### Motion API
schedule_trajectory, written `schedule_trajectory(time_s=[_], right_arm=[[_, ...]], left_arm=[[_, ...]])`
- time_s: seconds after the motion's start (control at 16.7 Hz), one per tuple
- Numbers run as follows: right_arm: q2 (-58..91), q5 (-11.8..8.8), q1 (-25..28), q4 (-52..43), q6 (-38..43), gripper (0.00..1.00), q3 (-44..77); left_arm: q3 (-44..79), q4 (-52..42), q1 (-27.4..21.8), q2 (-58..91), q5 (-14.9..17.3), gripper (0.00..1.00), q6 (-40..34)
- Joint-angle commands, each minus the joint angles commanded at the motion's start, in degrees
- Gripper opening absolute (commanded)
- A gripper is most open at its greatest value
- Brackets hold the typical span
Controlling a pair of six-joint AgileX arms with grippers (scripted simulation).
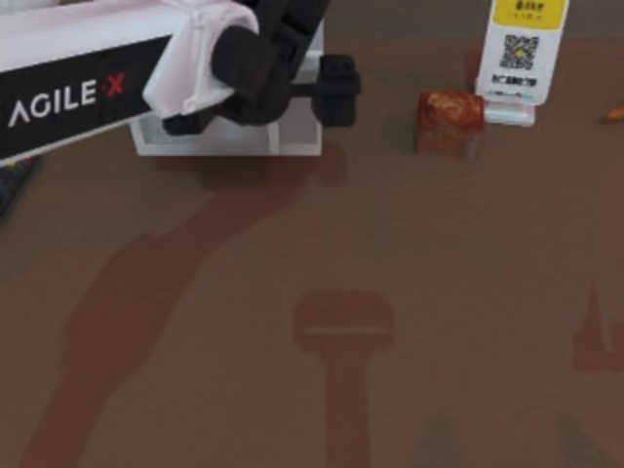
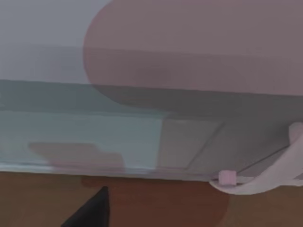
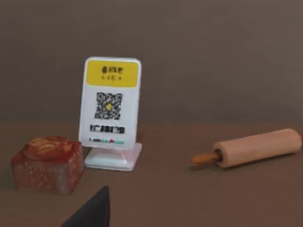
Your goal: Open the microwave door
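Note:
The microwave stands at the back left of the table, mostly covered by my white left arm. Its front edge runs straight in the top view, with the microwave door lying flat along it. My left gripper hovers over the microwave's right end. In the left wrist view the microwave door fills the picture from close up, with its pale handle off to one side and apart from my dark fingertip. That fingertip sits far off centre with nothing against it. My right arm is out of the top view; its fingertip hangs over bare table.
A red-brown block sits right of the microwave. Behind it stands a white and yellow QR sign. A wooden rolling pin lies at the far right, its tip at the top view's edge.

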Motion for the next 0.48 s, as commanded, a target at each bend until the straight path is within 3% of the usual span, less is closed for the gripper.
schedule_trajectory(time_s=[0.48], right_arm=[[0.0, 0.0, 0.0, 0.0, 0.0, 1.0, 0.0]], left_arm=[[2.2, 6.4, 2.4, 8.0, 1.5, 1.0, 2.1]])
